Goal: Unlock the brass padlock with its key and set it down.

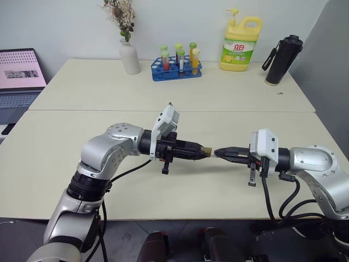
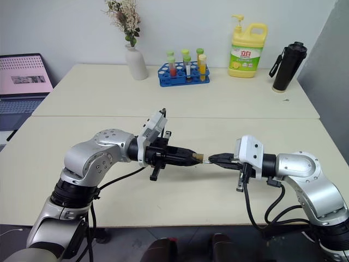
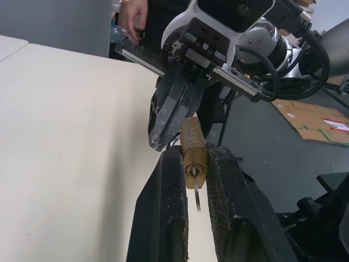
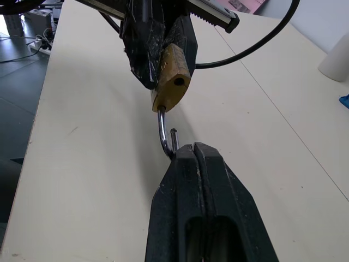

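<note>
Above the near part of the cream worktop (image 1: 229,196), the left claw (image 1: 206,152) grips the brass padlock (image 3: 193,153) by its body, the key (image 3: 197,194) hanging from its keyhole. The right claw (image 1: 217,153), clenched, pinches the freed shackle's curve. Farther back stand a test-tube rack (image 1: 176,67), white vase (image 1: 130,56), yellow detergent bottle (image 1: 240,46), black flask (image 1: 282,59) and a laptop (image 1: 19,76).

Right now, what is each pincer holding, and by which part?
Left pincer clamps the brass padlock by its body; right pincer pinches its shackle.

Lab, test-tube rack (image 1: 176,64), laptop (image 1: 19,82), tables (image 1: 82,87)
</note>
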`<state>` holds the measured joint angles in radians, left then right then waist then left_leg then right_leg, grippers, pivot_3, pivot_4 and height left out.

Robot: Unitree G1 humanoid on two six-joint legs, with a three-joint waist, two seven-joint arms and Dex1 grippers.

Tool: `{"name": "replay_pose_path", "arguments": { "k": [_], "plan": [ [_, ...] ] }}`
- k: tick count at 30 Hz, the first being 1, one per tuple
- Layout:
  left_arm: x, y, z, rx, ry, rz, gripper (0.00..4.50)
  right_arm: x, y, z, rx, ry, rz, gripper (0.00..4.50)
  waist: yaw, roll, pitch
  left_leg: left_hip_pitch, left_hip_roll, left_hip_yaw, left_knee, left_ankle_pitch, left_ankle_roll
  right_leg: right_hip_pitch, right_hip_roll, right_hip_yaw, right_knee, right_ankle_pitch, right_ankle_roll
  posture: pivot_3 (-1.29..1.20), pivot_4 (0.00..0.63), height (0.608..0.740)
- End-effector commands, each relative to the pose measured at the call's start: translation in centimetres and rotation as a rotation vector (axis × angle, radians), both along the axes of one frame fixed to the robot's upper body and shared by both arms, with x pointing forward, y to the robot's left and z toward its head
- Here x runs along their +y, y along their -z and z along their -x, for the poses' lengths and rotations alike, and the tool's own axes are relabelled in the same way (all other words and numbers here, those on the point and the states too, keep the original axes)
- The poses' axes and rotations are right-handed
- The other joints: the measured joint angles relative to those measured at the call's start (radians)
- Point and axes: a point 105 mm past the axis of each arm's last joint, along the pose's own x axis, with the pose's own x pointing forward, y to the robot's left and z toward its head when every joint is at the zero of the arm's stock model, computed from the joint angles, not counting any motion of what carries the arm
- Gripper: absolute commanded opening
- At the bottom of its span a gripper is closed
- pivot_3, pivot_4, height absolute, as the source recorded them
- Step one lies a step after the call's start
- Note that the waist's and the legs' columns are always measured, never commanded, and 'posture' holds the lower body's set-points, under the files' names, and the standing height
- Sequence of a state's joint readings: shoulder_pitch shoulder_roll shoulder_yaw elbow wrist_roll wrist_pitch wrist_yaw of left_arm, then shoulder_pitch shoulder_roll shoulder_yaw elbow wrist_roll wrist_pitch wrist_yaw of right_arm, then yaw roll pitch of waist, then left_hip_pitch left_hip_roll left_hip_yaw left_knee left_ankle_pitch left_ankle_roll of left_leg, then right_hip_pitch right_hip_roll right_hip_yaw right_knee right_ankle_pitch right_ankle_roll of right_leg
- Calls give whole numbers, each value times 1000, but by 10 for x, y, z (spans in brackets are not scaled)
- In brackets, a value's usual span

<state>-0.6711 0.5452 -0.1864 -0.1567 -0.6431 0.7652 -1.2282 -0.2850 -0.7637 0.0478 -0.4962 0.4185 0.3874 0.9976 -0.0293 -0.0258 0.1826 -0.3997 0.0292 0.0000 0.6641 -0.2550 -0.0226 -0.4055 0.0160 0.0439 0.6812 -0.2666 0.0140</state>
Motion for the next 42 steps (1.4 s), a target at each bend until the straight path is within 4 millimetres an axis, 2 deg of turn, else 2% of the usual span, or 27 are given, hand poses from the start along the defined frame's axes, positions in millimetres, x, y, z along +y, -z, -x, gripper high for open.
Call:
{"name": "replay_pose_path", "arguments": {
  "k": [1, 12, 15, 18, 20, 22, 27, 31, 32, 42],
  "plan": [
    [1, -14, 3, -52, 7, 25, 171, 1, -6, 3, -26, -25, -2, 0, 0, 0, 0, 0, 0, 0, 0, 0, 0, 0, 0, 0, 0, 0, 0, 0, 150, 740],
    [0, -13, 2, -45, -3, 27, 171, 0, -2, 6, -14, -25, 18, 0, 0, 0, 0, 0, 0, 0, 0, 0, 0, 0, 0, 0, 0, 0, 0, 0, 150, 740],
    [0, -10, 2, -30, -10, 25, 171, -3, 3, 7, -2, -13, 38, 0, 0, 0, 0, 0, 0, 0, 0, 0, 0, 0, 0, 0, 0, 0, 0, 0, 150, 740],
    [2, -1, 0, 24, -41, 11, 171, -18, 18, 10, 30, 23, 109, 0, 1, 0, 0, 0, 0, 0, 0, 0, 0, 0, 0, 0, 0, 0, 0, 0, 150, 740],
    [6, 13, -2, 87, -82, -14, 171, -29, 25, 11, 20, 70, 138, 383, 0, 0, 0, 0, 0, 0, 0, 0, 0, 0, 0, 0, 0, 0, 0, 0, 150, 740],
    [7, 24, -5, 155, -127, -25, 171, -32, 27, 16, 29, 82, 135, 963, 0, 0, 0, 0, 0, 0, 0, 0, 0, 0, 0, 0, 0, 0, 0, 0, 150, 740],
    [5, 51, -12, 297, -216, -43, 171, -18, 21, 31, 99, 74, 30, 2783, -1, 0, 0, 0, 0, 0, 0, 0, 0, 0, 0, 0, 1, 0, 0, 0, 150, 740],
    [-1, 58, -21, 405, -281, -12, 171, -16, 24, 30, 82, 93, 41, 4346, 1, 0, 0, 0, 0, -1, 0, 0, 0, 0, 0, -1, 0, 0, 0, 0, 150, 740],
    [-2, 61, -22, 422, -289, -16, 171, -16, 24, 30, 75, 93, 49, 4500, 1, 0, 0, 0, 0, -1, 0, 0, 0, 0, 0, 0, 0, 0, 0, 0, 150, 740],
    [-10, 80, -30, 489, -336, -57, 171, -14, 31, 28, 67, 106, 85, 4500, 1, 0, 0, 0, 0, -1, 0, 0, 0, 0, 0, 0, 0, 0, 1, 0, 150, 740]
  ]
}}
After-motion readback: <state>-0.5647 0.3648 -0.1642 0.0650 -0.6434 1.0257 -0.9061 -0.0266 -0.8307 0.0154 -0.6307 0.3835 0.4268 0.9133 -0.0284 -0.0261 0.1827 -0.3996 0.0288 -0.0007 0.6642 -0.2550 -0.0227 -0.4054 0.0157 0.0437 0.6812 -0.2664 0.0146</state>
